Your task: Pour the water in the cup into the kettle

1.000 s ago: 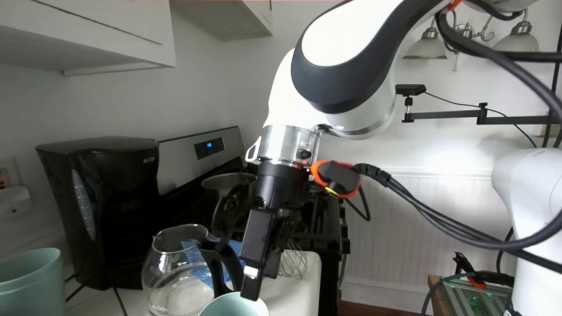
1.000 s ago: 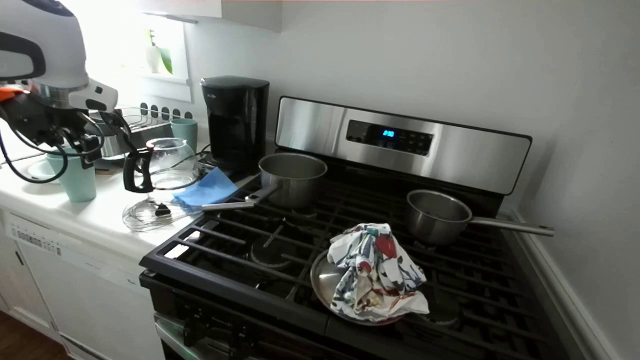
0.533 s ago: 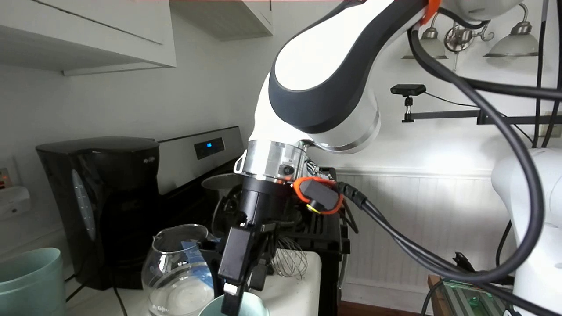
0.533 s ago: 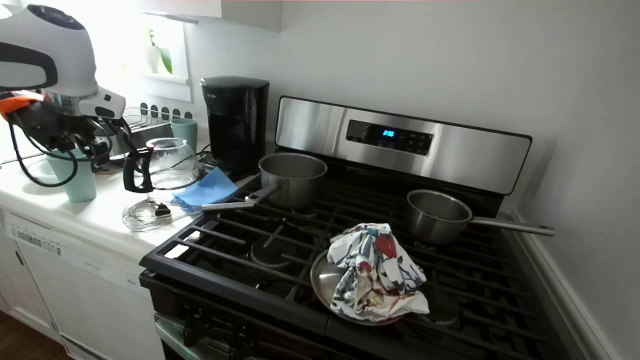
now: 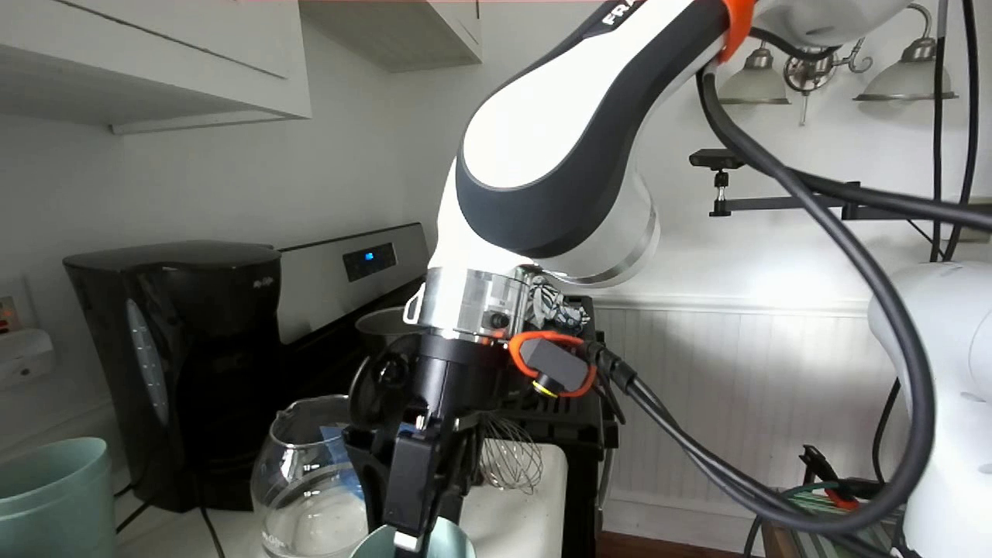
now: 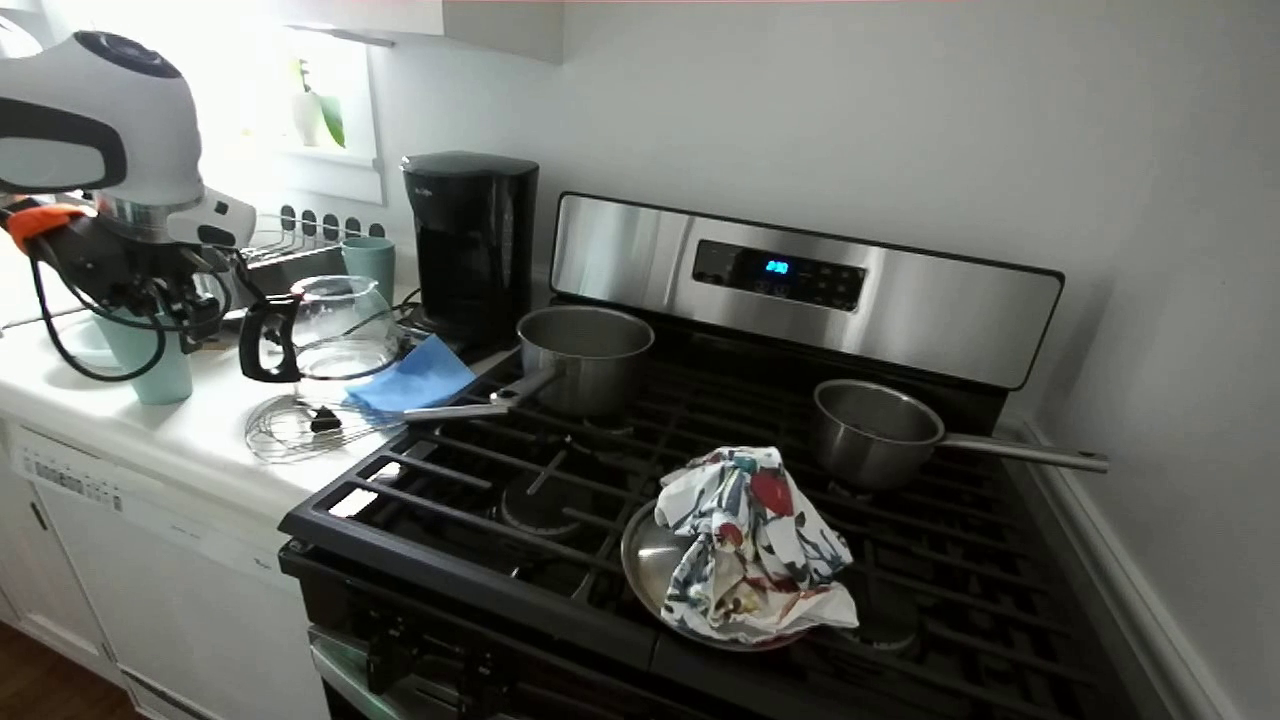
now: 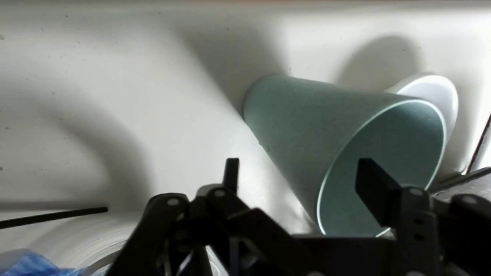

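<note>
The pale teal cup [image 6: 165, 378] stands upright on the white counter; it also shows in an exterior view [image 5: 455, 544] at the bottom edge and in the wrist view [image 7: 295, 111]. My gripper [image 7: 298, 160] is open, its fingers wide apart at the cup's rim. In the wrist view one finger overlaps the cup's mouth and the other is outside its wall; I cannot tell if the first is inside. Water in the cup cannot be made out. No black kettle with an arched handle shows; it is hidden or out of view.
A glass carafe [image 6: 340, 320] with a black handle stands close beside my gripper. A whisk [image 6: 300, 430] and blue cloth [image 6: 425, 380] lie near it. A larger teal container [image 5: 58, 504], a coffee maker [image 5: 178, 333] and a stove with a pot [image 6: 585, 360] are around.
My gripper has moved down towards the cup, leftward in an exterior view, and stays open. The carafe's black handle has shifted slightly. The cup has not visibly moved.
</note>
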Available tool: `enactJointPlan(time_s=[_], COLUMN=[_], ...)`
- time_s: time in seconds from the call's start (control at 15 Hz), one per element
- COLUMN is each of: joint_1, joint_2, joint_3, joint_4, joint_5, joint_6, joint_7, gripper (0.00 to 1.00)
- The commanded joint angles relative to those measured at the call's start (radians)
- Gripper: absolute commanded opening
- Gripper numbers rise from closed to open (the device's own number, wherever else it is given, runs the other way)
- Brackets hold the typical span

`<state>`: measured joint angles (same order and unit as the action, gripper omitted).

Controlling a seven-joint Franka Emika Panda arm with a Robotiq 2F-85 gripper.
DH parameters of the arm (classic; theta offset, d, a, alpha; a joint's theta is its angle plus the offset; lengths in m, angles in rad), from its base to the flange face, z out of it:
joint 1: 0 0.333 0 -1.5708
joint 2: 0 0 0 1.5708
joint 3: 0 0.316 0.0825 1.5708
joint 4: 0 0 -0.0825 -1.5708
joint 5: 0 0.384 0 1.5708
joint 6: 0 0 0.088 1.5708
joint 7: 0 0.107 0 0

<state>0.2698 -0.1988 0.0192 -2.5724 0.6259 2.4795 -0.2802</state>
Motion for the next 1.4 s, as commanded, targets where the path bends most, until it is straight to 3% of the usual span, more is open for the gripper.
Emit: enactJointPlan(time_s=[0.0, 0.07, 0.13, 0.2, 0.27, 0.47, 0.53, 0.93, 1.33], joint_1=[-0.026, -0.029, -0.031, -0.031, -0.033, -0.041, -0.043, -0.067, -0.131], joint_2=[0.022, 0.023, 0.024, 0.023, 0.021, 0.017, 0.016, -0.026, -0.150], joint_3=[0.027, 0.029, 0.030, 0.031, 0.033, 0.039, 0.041, 0.045, 0.044], joint_4=[0.018, 0.018, 0.019, 0.019, 0.020, 0.020, 0.019, 0.000, -0.018], joint_5=[-0.001, -0.003, -0.005, -0.006, -0.010, -0.022, -0.025, -0.109, -0.389], joint_6=[-0.003, -0.006, -0.010, -0.013, -0.020, -0.034, -0.039, -0.093, -0.287], joint_7=[0.003, 0.007, 0.008, 0.010, 0.016, 0.042, 0.047, 0.094, 0.187], gripper=[0.47, 0.41, 0.64, 0.41, 0.26, 0.04, 0.01, 0.01, 0.01])
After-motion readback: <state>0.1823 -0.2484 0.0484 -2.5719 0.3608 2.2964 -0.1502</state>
